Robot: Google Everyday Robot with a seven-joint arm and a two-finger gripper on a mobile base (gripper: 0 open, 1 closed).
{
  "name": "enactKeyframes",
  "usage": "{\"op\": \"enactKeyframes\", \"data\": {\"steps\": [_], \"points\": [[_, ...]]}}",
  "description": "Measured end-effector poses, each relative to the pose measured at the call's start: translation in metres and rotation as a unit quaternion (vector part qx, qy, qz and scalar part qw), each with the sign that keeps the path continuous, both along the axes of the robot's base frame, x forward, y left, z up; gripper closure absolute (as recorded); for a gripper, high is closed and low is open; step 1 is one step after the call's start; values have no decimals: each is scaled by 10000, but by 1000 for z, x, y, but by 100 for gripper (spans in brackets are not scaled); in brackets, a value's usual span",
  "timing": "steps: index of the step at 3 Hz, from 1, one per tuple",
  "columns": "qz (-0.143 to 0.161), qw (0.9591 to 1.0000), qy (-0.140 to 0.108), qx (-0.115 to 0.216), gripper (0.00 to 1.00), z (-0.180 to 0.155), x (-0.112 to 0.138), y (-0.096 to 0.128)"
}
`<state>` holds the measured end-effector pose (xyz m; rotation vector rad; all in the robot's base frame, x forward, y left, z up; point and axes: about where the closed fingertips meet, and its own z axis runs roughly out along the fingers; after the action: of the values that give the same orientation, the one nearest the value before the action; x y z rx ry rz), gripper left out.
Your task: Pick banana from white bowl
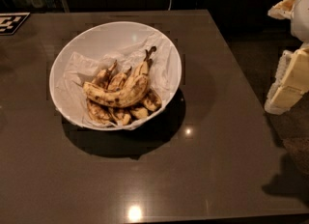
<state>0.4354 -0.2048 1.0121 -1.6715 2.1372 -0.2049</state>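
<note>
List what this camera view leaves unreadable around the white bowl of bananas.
1. Gripper, cream-coloured, at the right edge beside the dark table: camera view, cut off by the frame edge.
2. Shorter brown bananas: camera view, partly hidden under the long speckled yellow banana; count unclear.
3. Large round white bowl: its floor is covered by crumpled white paper.
4. Black-and-white patterned marker, top left: cut off by the frame edge.

Item: one arm with gripper, right edge of view.
Gripper: pale cream, tilted, at mid-height on the far right; white arm above it, cut off by the frame.
</note>
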Motion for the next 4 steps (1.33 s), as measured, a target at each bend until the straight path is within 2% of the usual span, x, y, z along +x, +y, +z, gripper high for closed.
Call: {"op": "enactKeyframes", "data": {"steps": [1,2,3,4], "points": [[9,10000,-36,-4,0,6,-3,5],[186,9998,11,-41,0,26,-21,45],[629,9979,-39,-136,0,41,-41,90],[629,9979,-39,-136,0,41,-41,90]]}}
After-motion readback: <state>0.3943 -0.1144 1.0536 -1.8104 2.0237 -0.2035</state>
